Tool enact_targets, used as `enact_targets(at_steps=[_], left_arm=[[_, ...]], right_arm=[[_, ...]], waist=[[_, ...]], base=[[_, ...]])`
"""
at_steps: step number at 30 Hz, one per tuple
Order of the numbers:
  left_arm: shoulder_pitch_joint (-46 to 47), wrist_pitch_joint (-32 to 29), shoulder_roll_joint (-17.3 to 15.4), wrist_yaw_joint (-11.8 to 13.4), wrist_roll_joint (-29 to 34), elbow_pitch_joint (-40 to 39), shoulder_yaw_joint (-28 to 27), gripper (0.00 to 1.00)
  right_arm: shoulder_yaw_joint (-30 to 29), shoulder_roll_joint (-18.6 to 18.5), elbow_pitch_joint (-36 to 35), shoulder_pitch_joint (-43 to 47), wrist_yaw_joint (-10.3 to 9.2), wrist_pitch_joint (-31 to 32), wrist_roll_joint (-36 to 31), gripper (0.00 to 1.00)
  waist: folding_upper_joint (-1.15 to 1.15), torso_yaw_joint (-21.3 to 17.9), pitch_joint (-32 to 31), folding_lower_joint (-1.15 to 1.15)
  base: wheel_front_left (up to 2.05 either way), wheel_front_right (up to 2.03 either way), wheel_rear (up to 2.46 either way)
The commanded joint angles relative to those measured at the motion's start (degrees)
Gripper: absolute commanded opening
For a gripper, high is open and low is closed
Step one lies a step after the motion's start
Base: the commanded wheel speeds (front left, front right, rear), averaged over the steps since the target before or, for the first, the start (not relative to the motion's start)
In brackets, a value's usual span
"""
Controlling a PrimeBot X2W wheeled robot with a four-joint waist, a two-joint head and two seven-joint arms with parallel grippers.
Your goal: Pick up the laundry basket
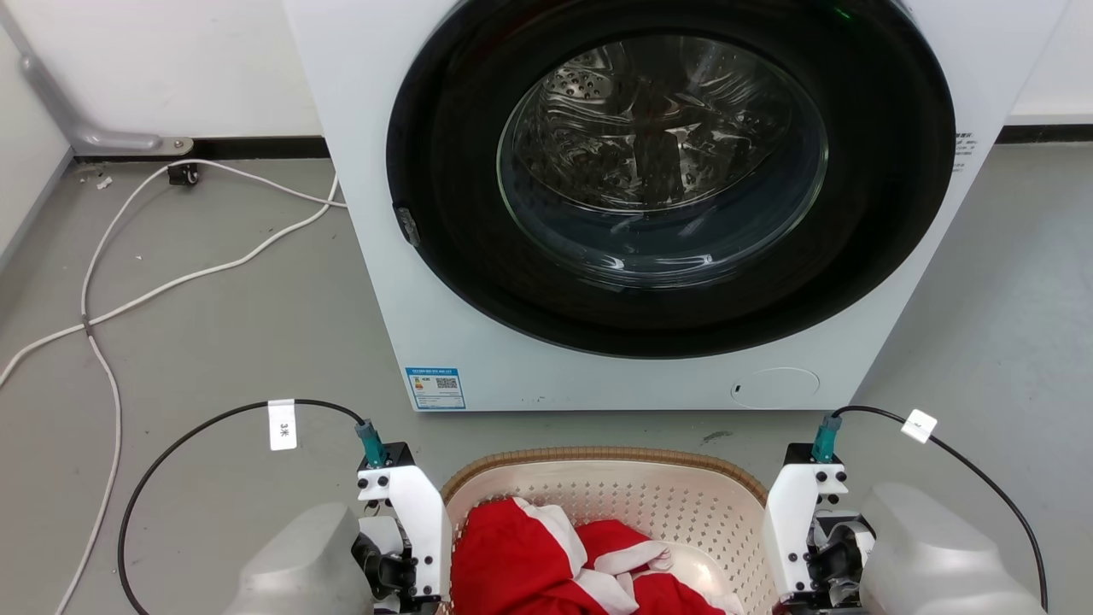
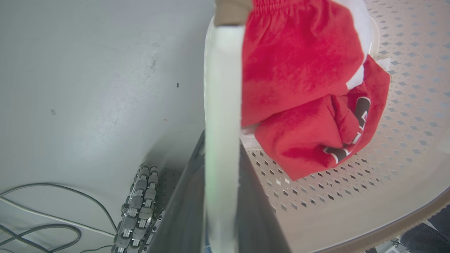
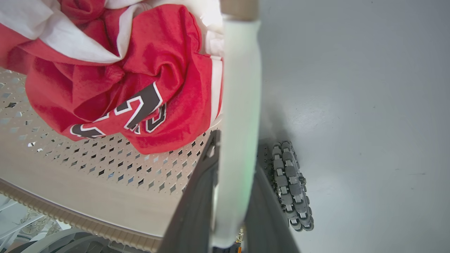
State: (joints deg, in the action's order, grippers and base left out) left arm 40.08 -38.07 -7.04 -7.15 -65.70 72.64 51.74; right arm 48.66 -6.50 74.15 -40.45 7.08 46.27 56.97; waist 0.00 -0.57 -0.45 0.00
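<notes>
The laundry basket (image 1: 606,458), cream-white with perforated walls and a brown woven-look rim, sits at the bottom centre of the head view, in front of the washing machine. It holds red and white clothing (image 1: 525,555). My two arms flank it, the left wrist housing (image 1: 406,530) at its left side and the right wrist housing (image 1: 803,530) at its right. In the left wrist view my left gripper (image 2: 222,140) is shut on the basket's side wall (image 2: 223,88), one dark finger on each face. My right gripper (image 3: 236,149) is shut the same way on the opposite wall (image 3: 240,88).
A white washing machine (image 1: 512,359) with a closed round dark door (image 1: 666,171) stands just beyond the basket. White cables (image 1: 171,290) trail over the grey floor at the left. My base's roller wheels (image 2: 139,207) (image 3: 291,186) are close beside the basket.
</notes>
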Motion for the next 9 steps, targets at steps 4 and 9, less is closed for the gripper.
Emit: enact_targets(at_steps=[4, 9], left_arm=[[0.52, 0.21, 1.25, -0.63, -0.72, -0.70, 0.20, 0.00], [0.59, 0.32, 1.26, -0.63, -1.04, -0.65, 0.41, 0.00]], right_arm=[[-0.51, 1.80, -0.57, 0.64, 0.75, 0.09, -0.04, 0.00], [-0.74, 1.80, -0.57, 0.79, 0.75, 0.22, -0.26, 0.00]], waist=[[0.00, 0.03, 0.05, 0.00], [0.00, 0.08, 0.03, 0.00]], base=[[0.00, 0.00, 0.00], [0.00, 0.00, 0.00]])
